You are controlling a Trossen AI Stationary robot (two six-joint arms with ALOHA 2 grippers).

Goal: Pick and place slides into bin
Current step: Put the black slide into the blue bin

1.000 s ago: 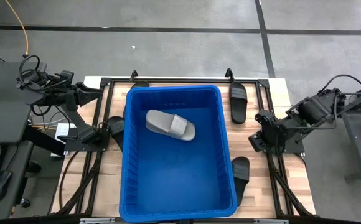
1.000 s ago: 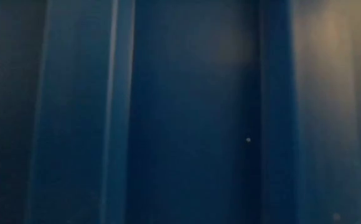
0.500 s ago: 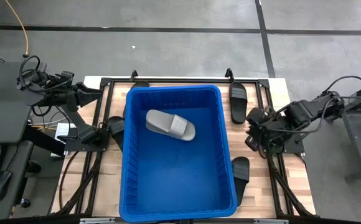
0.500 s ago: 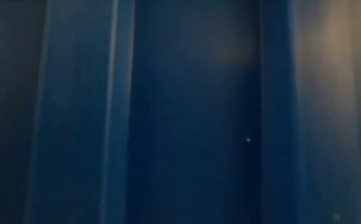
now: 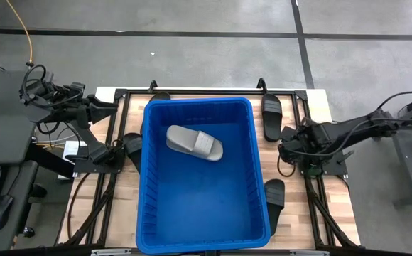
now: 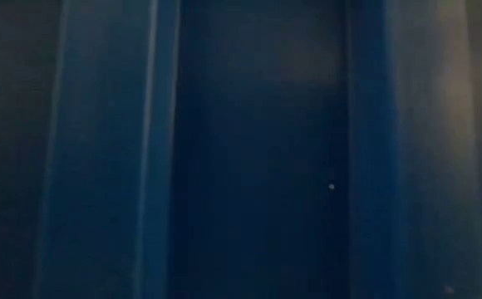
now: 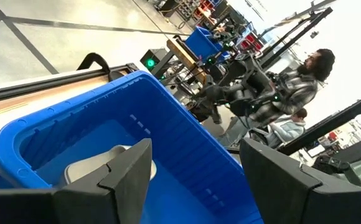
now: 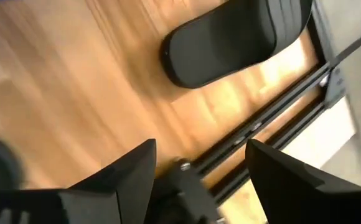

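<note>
The blue bin (image 5: 199, 174) stands in the middle of the table, and a grey slide (image 5: 194, 143) lies on its floor near the far end. That slide also shows in the left wrist view (image 7: 99, 165). Black slides lie flat on the table at the far right (image 5: 271, 117), near right (image 5: 274, 199), beside the bin's left wall (image 5: 131, 146) and at its far left corner (image 5: 160, 96). My right gripper (image 5: 285, 153) is open and empty over the wood between the two right-hand slides; one slide's end (image 8: 236, 37) shows past its fingers. My left gripper (image 5: 114, 153) is open and empty left of the bin.
Black frame rails (image 5: 312, 195) run along the table's edges, and one (image 8: 274, 112) lies just under the right gripper. The bin's wall (image 6: 241, 149) fills the low view. People and other stations show in the room beyond the table (image 7: 292, 87).
My right arm has come down, carrying its gripper a little toward the table's far end, to the right of the bin, between the two black slides there. The left arm, the bin and the slides have kept still.
</note>
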